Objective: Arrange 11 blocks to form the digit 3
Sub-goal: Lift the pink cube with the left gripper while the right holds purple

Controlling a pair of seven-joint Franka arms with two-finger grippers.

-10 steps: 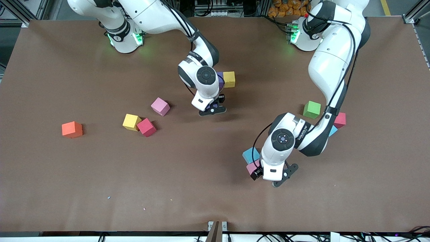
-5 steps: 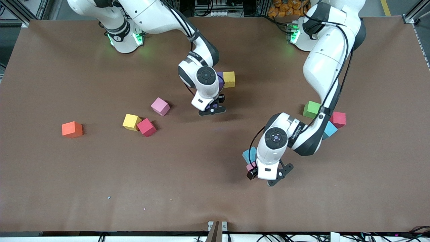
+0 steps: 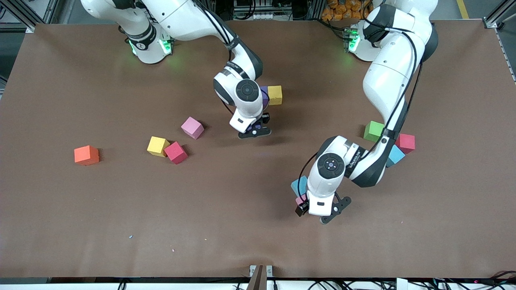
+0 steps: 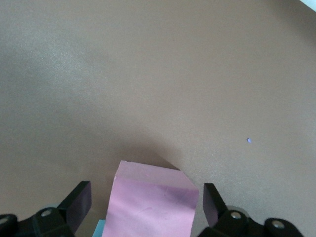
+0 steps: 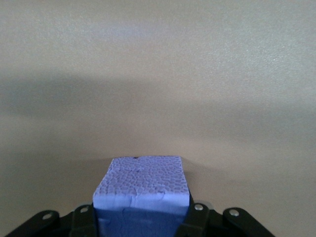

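Over the brown counter's (image 3: 60, 225) middle, the right hand (image 3: 254, 131) hangs clenched on a purple foam cube (image 5: 142, 190) for placing, while the left hand (image 3: 318, 211), fingers spread, straddles a pink foam cube (image 4: 150, 202) beside a light-blue one (image 3: 299, 185), presumably to grasp it.

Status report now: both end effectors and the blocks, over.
Right end effector shut on purple block, above the table. Left end effector open around pink block, beside light blue block. Nothing in the way.
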